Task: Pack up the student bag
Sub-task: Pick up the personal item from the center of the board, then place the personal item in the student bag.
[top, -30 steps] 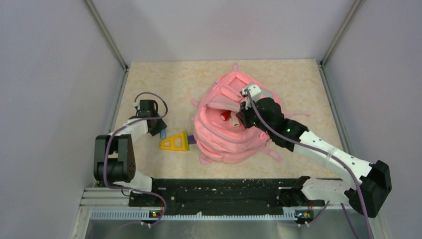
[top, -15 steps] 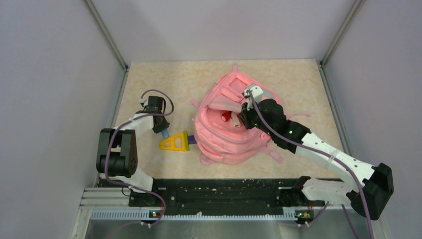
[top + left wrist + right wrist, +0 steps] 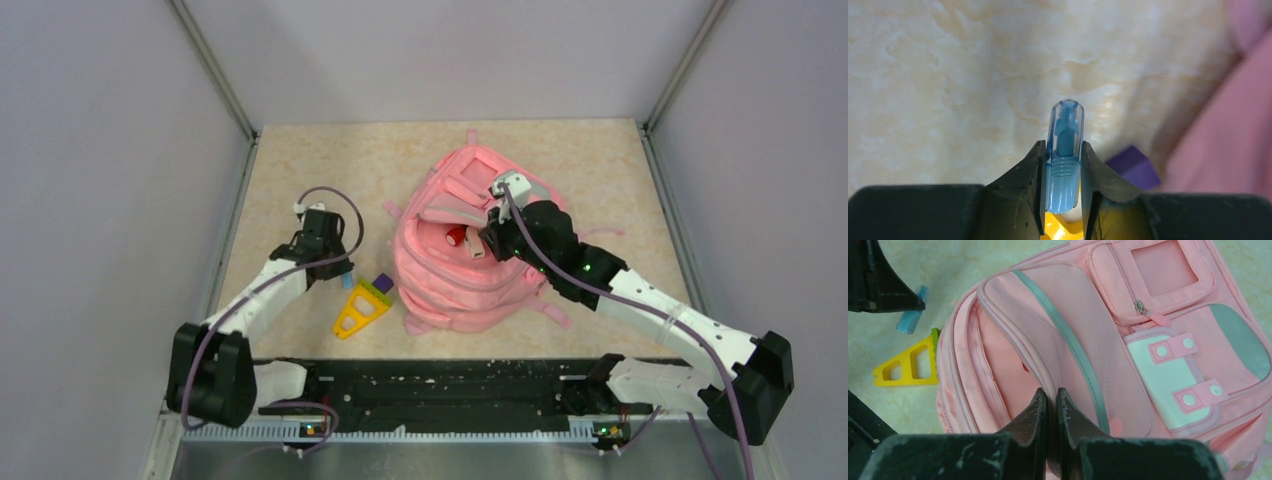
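Beige marbled counter (image 3: 300, 170) is carrying every item, with a black mounting rail (image 3: 450, 380) running along its near edge. Just beyond the rail, a yellow plastic triangle frame (image 3: 358, 312) is lying flat with a purple block (image 3: 382, 284) at its wide end. Beside that end, the left hand (image 3: 335, 270) is clamping a translucent blue capped tube (image 3: 1065, 130) between both fingers.

Right of centre, the large soft pink fabric student bag (image 3: 450, 290) is lying front-up. Its main compartment is gaping toward the left, and a small red-and-white item (image 3: 456, 235) is showing inside. The right hand (image 3: 1050, 395) is pinching the zip-edged rim of that opening, fingers nearly together on thin fabric.

Handling estimate: the bag is behaving as light, limp and non-fragile. The mouth is likely to collapse if released. The piped rim or a strap is offering the surest hold, and the smooth panels are offering little.

Beyond the bag, the counter is meeting plain grey walls (image 3: 450, 60) that are enclosing three sides.
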